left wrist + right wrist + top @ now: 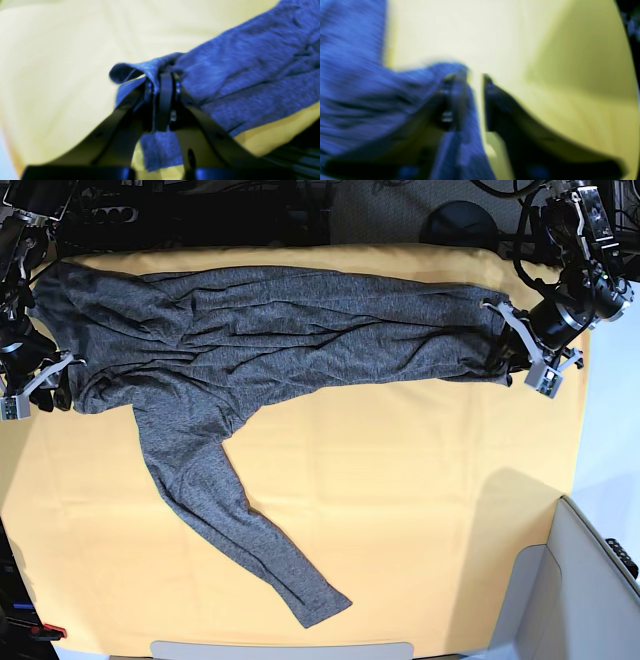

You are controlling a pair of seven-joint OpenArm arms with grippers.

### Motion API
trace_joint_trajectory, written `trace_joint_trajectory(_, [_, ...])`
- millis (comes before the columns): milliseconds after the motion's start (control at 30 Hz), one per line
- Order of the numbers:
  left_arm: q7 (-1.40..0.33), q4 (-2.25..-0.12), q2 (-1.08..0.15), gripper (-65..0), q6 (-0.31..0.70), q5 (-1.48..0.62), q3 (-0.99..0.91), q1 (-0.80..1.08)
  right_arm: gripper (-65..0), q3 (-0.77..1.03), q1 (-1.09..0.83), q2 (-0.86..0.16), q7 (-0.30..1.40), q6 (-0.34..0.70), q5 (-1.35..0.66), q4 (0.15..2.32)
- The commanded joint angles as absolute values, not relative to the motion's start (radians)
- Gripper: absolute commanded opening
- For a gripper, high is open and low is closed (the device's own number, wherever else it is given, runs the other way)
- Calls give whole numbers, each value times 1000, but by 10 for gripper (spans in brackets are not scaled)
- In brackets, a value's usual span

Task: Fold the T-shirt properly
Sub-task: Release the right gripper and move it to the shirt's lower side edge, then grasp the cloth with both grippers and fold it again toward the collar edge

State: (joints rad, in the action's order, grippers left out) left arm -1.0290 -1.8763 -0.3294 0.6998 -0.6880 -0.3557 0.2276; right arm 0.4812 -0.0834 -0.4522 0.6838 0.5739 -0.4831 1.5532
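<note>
The shirt (270, 340) lies along the far side of the yellow cloth (420, 500), reaching both side edges, with one sleeve (230, 520) trailing toward the near middle. The near right of the cloth lies bare. A grey bin wall (590, 580) stands at the near right corner.

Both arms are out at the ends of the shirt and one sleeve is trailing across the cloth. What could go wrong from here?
1. The right gripper shows a gap between its jaws, with fabric only beside one; that end of the shirt may slip free.
2. The left gripper is pinched on a small bunch of hem, so a pull could drag the body askew.
3. The loose sleeve lies diagonally over the yellow cloth and could get folded in crooked.
</note>
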Motion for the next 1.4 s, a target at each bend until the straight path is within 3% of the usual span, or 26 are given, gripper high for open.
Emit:
trace_joint_trajectory(0, [-1015, -1888, -343, -648, 698, -700, -352, 220, -386, 493, -59, -478, 682, 568, -492, 1603])
trace_joint_trajectory(67, [-1015, -1888, -343, -648, 698, -700, -343, 220, -310, 493, -41, -475, 725, 568, -492, 1661])
trace_joint_trajectory(133, [-1013, -1888, -343, -648, 698, -700, -337, 219, -286, 487, -19, -470, 754, 568, -495, 1696])
trace_joint_trajectory(267, [-1010, -1867, -343, -648, 698, -700, -337, 217, -286, 484, 64, -407, 880, 575, -496, 1687])
trace_joint_trajectory(433, [-1007, -1837, -343, -648, 698, -700, -337, 216, -286, 484, 182, -332, 1020, 576, -496, 1527])
trace_joint_trajectory(867, [-1007, -1837, -343, -648, 698, -700, -325, 216, -286, 286, 205, -297, 1020, 576, -498, 1454])
trace_joint_trajectory(1367, [-1007, -1837, -343, -648, 698, -700, -325, 216, -286, 285, 148, -274, 1017, 573, -498, 1446])
